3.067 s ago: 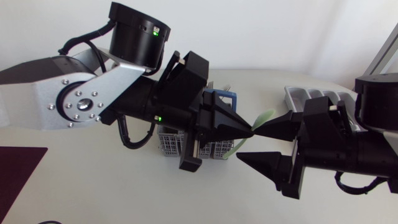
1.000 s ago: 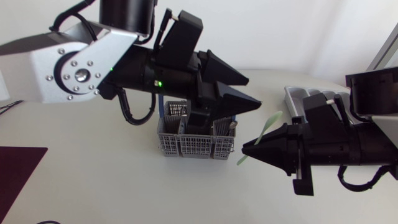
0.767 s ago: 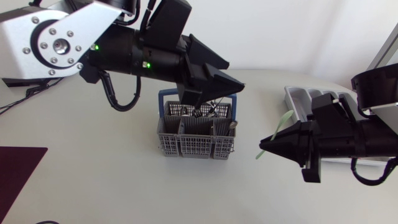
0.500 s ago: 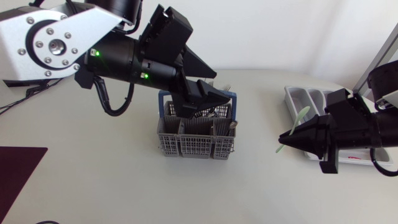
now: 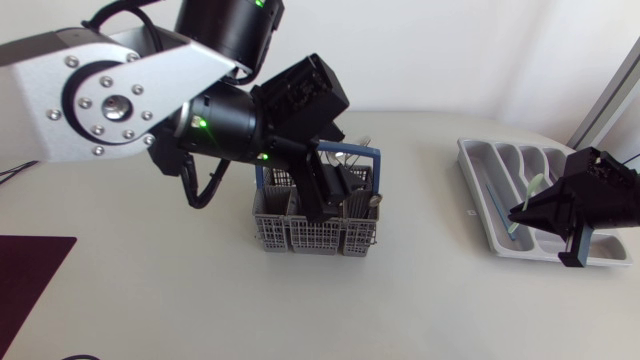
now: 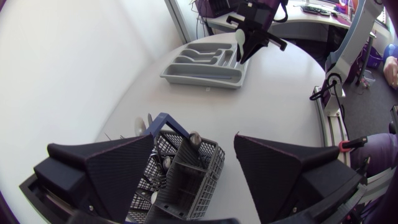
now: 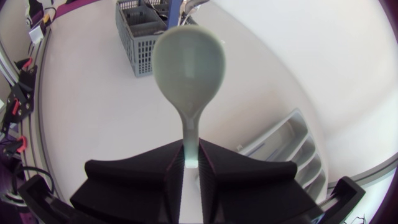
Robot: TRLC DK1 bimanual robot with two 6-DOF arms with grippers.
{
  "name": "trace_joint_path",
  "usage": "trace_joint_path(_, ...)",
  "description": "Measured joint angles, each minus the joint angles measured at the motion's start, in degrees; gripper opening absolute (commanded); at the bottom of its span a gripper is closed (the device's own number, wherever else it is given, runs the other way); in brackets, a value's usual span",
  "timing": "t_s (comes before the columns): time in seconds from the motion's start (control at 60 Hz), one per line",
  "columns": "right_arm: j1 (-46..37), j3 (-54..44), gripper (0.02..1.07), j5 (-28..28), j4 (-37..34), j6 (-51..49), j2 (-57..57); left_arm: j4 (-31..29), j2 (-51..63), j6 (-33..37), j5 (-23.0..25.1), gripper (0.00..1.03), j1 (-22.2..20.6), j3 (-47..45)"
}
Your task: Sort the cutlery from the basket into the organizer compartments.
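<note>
A grey mesh basket [image 5: 300, 235] with a blue handle holds several pieces of cutlery. My left gripper [image 5: 324, 198] hangs over it, pointing down, open and empty; in the left wrist view the basket [image 6: 186, 171] lies between and below the spread fingers [image 6: 118, 168]. My right gripper [image 5: 516, 212] is shut on the handle of a pale green spoon [image 7: 188, 65], bowl outward, over the grey organizer [image 5: 478, 158] at the right. The left wrist view shows that spoon [image 6: 239, 40] above the organizer [image 6: 202, 65].
The organizer [image 7: 287, 144] has several long compartments, and a bluish piece lies in one [image 5: 497, 196]. A dark mat [image 5: 25, 275] covers the table's left front corner. Bare table lies between basket and organizer.
My right arm has carried the spoon from the table's middle rightward to above the organizer. The left arm swung back and turned its open gripper down over the basket.
</note>
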Motion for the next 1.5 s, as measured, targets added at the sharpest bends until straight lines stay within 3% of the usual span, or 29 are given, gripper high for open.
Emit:
trace_joint_path(0.1, -3.61, 0.15, 0.1, 1.86, 1.95, -5.09, 2.4, -0.04, 1.64, 0.09, -2.99, 0.89, -1.6, 0.0)
trace_joint_path(0.583, -15.41, 0.15, 0.1, 11.47, 16.61, -25.18, 12.9, -1.09, 5.44, 0.15, -8.7, 0.89, -6.29, 0.07)
trace_joint_path(1.033, -19.47, 0.13, 0.1, 19.02, 29.75, -34.51, 23.39, -1.57, 6.62, 0.15, -9.99, 0.89, -7.02, 0.11)
trace_joint_path(1.283, -21.42, -0.7, 0.11, 22.49, 33.05, -38.58, 26.67, -1.7, 7.26, 0.17, -10.38, 0.89, -7.02, 0.17)
trace_joint_path(1.4, -21.68, -1.01, 0.3, 23.87, 35.28, -38.95, 27.85, -1.7, 7.41, 0.17, -10.38, 0.89, -7.08, 0.17)
trace_joint_path(1.5, -21.35, -1.62, 0.36, 24.96, 37.33, -38.86, 28.17, -1.73, 7.63, 0.15, -10.4, 0.89, -7.48, 0.26)
